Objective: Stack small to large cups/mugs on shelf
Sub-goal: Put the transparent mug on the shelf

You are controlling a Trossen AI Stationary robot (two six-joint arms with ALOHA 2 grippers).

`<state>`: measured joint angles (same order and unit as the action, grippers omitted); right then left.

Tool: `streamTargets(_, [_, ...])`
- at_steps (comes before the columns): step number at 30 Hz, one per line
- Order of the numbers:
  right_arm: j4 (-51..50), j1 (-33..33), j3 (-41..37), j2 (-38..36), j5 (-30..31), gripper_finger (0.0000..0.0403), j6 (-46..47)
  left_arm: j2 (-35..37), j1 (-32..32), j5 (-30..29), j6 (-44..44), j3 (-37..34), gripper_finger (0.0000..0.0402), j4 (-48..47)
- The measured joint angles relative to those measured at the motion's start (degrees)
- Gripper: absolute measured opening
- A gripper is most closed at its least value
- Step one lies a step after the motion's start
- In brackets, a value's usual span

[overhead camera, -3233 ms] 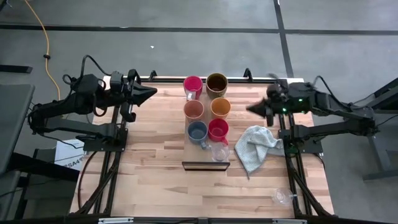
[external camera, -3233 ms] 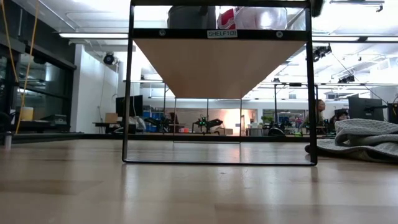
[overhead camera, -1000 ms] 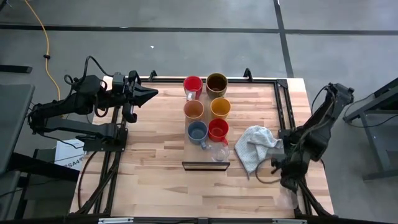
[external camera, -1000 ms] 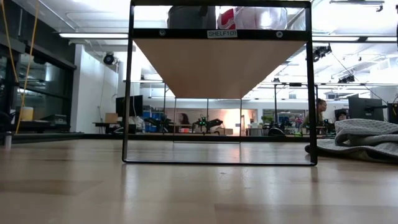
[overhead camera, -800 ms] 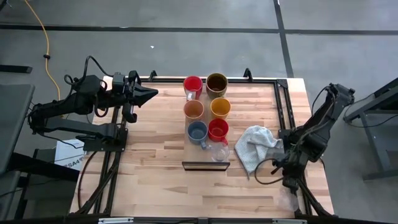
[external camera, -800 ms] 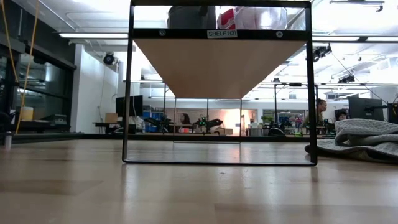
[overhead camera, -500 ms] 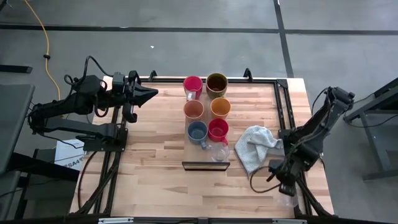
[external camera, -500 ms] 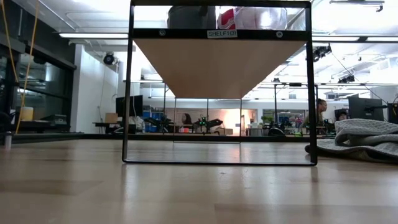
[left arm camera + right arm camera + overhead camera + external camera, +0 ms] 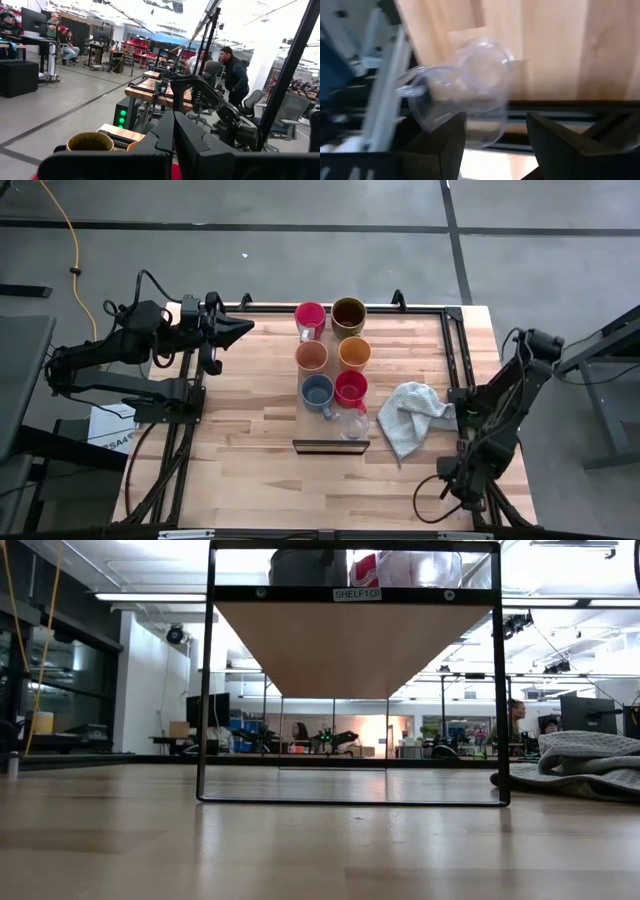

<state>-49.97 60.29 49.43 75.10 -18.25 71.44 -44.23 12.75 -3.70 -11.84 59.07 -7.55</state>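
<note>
Several cups stand in two rows on the shelf (image 9: 331, 444): red (image 9: 310, 315), olive-brown (image 9: 349, 312), two orange (image 9: 312, 356) (image 9: 354, 352), blue (image 9: 317, 390), red (image 9: 351, 388) and a clear glass one (image 9: 352, 423). Another clear glass cup (image 9: 465, 85) rests on the table at its near right corner. My right gripper (image 9: 495, 130) hangs over it, open, with the cup just ahead of its fingers and nothing between them. In the high view that gripper (image 9: 455, 483) hides the cup. My left gripper (image 9: 235, 328) waits shut at the far left.
A crumpled pale grey cloth (image 9: 412, 415) lies right of the shelf, between it and my right arm. A metal rail (image 9: 385, 85) and the table's edge run close beside the glass cup. The low view shows the shelf's underside (image 9: 350, 640) and the cloth (image 9: 590, 765).
My right gripper has travelled toward the table's near edge, from beside the cloth to the near right corner, where it now covers the glass cup. The cups on the shelf and the cloth have stayed put.
</note>
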Motion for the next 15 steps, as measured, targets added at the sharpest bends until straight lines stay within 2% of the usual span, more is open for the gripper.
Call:
streamTargets(6, [-3.3, 0.2, 0.0, 2.8, 4.6, 0.0201, -3.5, 0.0, 0.0, 0.0, 0.0, 0.0, 0.0001, 0.0])
streamTargets(15, [-0.7, 0.2, 0.0, 8.9, 4.7, 0.019, -6.6, 0.0, 0.0, 0.0, 0.0, 0.0, 0.0001, 0.0])
